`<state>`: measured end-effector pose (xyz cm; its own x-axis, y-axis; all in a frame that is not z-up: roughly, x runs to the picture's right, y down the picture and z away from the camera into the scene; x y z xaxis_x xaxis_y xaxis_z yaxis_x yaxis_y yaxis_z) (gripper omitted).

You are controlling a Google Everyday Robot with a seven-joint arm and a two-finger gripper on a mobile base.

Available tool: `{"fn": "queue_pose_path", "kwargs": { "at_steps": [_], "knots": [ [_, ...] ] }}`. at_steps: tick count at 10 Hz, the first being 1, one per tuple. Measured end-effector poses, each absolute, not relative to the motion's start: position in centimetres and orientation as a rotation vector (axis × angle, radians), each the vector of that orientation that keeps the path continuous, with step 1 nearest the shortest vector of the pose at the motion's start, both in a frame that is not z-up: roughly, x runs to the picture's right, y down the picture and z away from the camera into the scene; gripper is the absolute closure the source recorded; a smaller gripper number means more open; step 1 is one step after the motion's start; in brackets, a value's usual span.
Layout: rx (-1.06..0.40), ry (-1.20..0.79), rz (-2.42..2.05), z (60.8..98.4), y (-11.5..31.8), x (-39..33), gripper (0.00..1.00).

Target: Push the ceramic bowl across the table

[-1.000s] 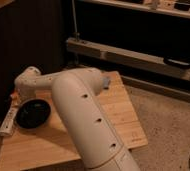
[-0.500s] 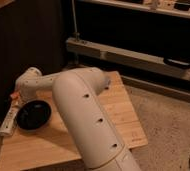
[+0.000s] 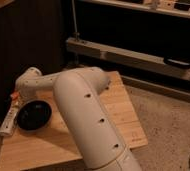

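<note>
Though obscured, pincer (image 3: 7, 126) seemingly beside bowl (image 3: 34, 114)

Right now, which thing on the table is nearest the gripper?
The ceramic bowl: the round, glossy black dish on the table. The gripper sits right beside its rim, at the table's edge.

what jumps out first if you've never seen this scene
The big white robot arm fills the middle, reaching left across the table. Its gripper sits at the table's left edge, right beside the glossy black ceramic bowl.
</note>
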<state>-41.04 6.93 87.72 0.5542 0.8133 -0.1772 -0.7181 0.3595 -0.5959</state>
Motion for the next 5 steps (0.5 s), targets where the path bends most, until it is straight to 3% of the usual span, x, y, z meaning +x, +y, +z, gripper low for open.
{"fn": "queue_pose_path", "kwargs": {
  "at_steps": [5],
  "knots": [
    [-0.715, -0.144, 1.015, 87.59, 7.56, -40.84, 0.35]
  ]
}}
